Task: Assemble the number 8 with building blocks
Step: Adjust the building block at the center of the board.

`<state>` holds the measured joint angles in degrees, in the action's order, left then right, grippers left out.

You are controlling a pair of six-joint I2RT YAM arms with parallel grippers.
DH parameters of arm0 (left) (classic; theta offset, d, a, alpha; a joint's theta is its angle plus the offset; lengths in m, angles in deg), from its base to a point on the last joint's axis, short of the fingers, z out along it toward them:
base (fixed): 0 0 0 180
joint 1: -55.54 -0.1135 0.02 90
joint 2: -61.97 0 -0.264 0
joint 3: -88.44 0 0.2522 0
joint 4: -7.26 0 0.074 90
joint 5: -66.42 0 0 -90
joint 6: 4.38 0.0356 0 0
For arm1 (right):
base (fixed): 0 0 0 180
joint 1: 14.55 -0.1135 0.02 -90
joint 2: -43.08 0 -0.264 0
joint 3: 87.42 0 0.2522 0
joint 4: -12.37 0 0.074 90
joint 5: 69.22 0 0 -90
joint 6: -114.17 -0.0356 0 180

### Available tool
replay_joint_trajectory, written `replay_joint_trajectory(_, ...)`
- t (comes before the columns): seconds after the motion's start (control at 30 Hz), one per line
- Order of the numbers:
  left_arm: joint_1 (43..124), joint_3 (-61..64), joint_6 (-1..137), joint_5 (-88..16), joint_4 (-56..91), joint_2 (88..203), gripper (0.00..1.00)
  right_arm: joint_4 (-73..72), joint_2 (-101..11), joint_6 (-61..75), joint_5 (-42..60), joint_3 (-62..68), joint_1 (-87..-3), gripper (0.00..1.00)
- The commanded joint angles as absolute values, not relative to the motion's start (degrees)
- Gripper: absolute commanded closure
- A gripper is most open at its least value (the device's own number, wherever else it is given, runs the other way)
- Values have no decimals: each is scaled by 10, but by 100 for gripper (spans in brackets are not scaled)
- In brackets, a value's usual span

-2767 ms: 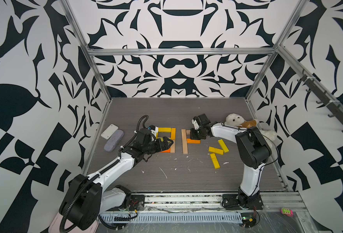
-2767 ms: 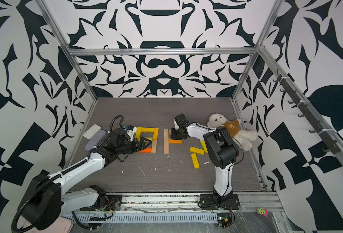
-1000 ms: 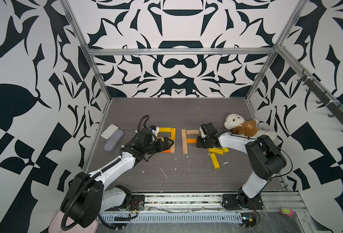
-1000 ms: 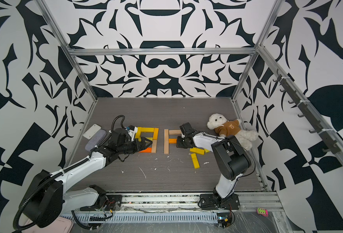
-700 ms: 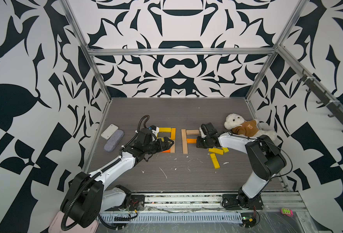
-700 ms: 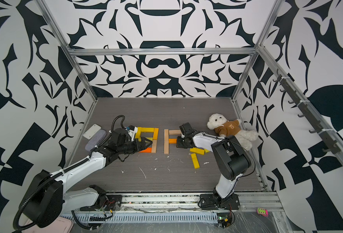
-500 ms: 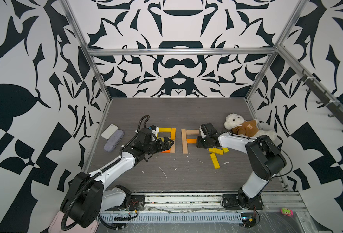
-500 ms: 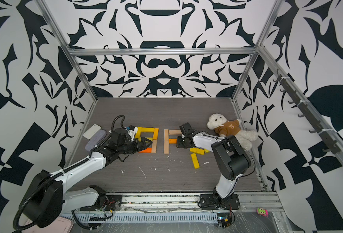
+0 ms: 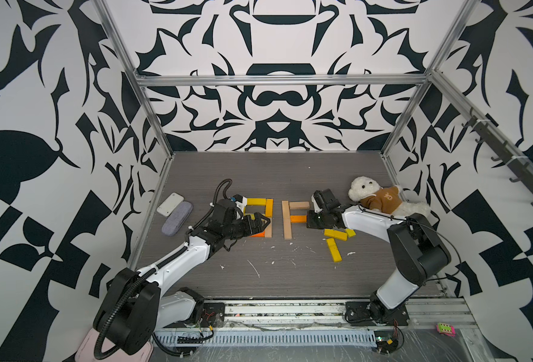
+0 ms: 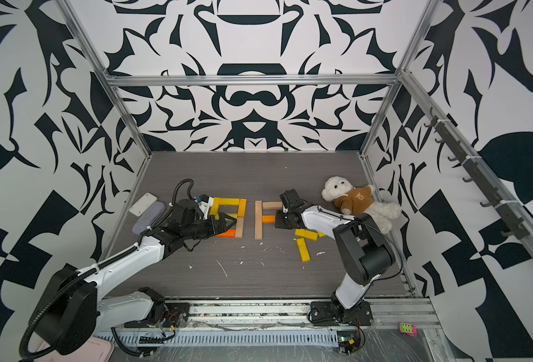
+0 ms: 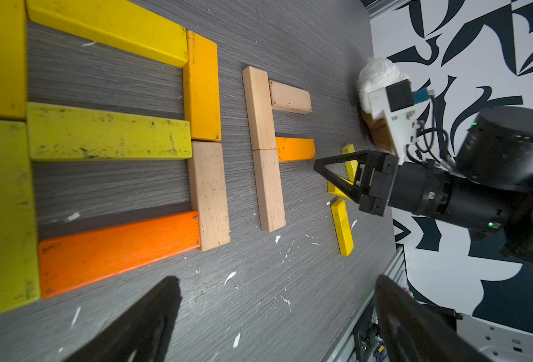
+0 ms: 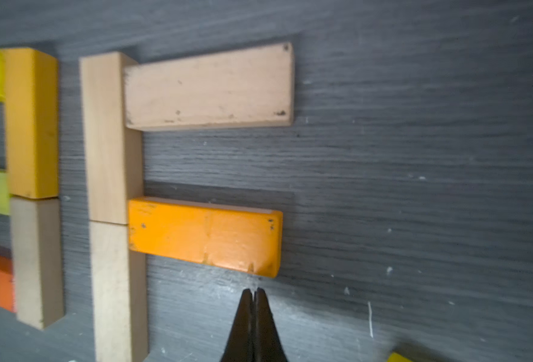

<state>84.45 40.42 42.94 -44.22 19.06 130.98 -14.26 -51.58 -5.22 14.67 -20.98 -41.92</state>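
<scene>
left gripper [image 9: 262,221]: jaws spread wide, holding nothing, by closed figure [image 11: 108,131]
right gripper [image 12: 254,296]: jaws pressed together, tips just beside orange plank [image 12: 205,235]
orange plank: flat, butting tan column [image 12: 108,141]
yellow planks [image 9: 334,249]: loose, near right gripper

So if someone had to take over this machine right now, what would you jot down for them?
Left pincer: open, empty, by the lower part of the finished 8.
Right pincer: shut, empty, tip at the end of the orange middle bar; contact unclear.
Done: one full 8. The second figure has its tan upright side, tan top bar and that middle bar.
Left: its other side and bottom bar. The three loose yellow planks close by would probably cover that.
</scene>
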Motion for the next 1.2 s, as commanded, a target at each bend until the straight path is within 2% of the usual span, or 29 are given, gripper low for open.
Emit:
replay_joint_trajectory(0.0, 847, 407, 424, -444, 180, 1302, 1, -150, -496, -41, 133, -183, -423, 96)
replay_joint_trajectory(0.4, 847, 412, 423, -442, 182, 1292, 1, -163, -574, -38, 149, -88, -423, 94)
replay_joint_trajectory(0.77, 847, 406, 424, -441, 185, 1296, 1, -203, -629, -27, 168, -27, -422, 75)
replay_joint_trajectory(1.17, 847, 406, 426, -441, 185, 1301, 1, -214, -669, -25, 173, 7, -422, 74)
